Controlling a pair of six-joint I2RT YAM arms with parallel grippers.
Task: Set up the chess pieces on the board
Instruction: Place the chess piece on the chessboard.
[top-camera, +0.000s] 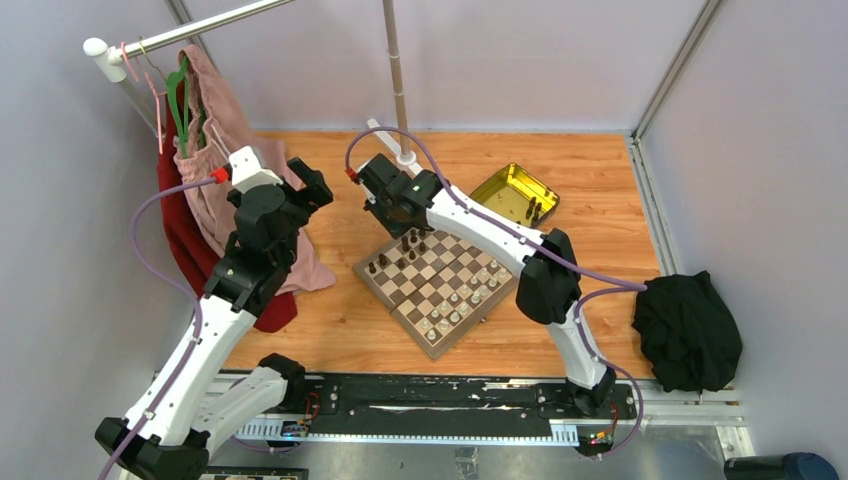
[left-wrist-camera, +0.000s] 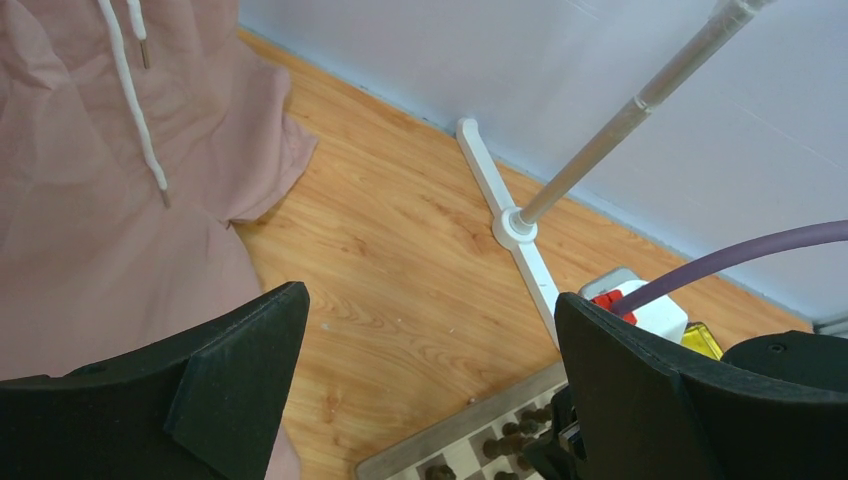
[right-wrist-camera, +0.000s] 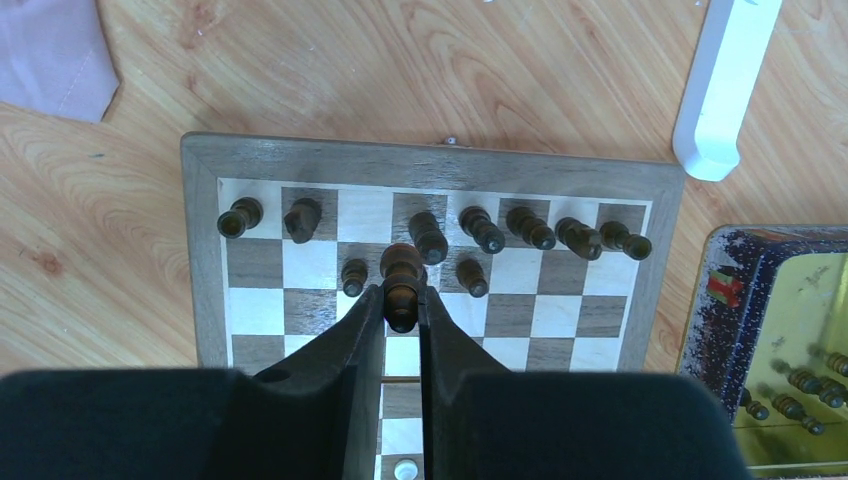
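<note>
1. My right gripper (right-wrist-camera: 403, 300) is almost closed. Its two fingers (right-wrist-camera: 365, 330) pinch one dark piece (right-wrist-camera: 403, 264) between their tips.
2. That dark piece is over the board (right-wrist-camera: 430, 160), in the second row from the far edge, near the middle. It hangs clear of the board.
3. My left gripper (left-wrist-camera: 430, 300) is spread wide and holds nothing. It hangs above the wooden table (top-camera: 600, 180), beside the pink cloth (left-wrist-camera: 90, 200) and away from the board.
4. The board lies in the middle of the table, turned like a diamond when I look from the top. More dark pieces (right-wrist-camera: 530, 227) stand along the far row. Two small ones stand on either side of the held one. The pale pieces (top-camera: 470, 295) stand on the near side of the board.
5. A yellow tin (right-wrist-camera: 715, 330) sits just beside the board on the right. A few dark chessmen (right-wrist-camera: 800, 380) lie inside it. The edge of the right wrist view cuts the tin off.
6. In the right wrist view, the black gripper body covers the near half of the board. Only one pale chessman (right-wrist-camera: 405, 468) peeks out between the fingers.
7. The left wrist view shows just one corner of the board.
8. From the top, the pieces are too small for me to tell what kind each one is.
</note>
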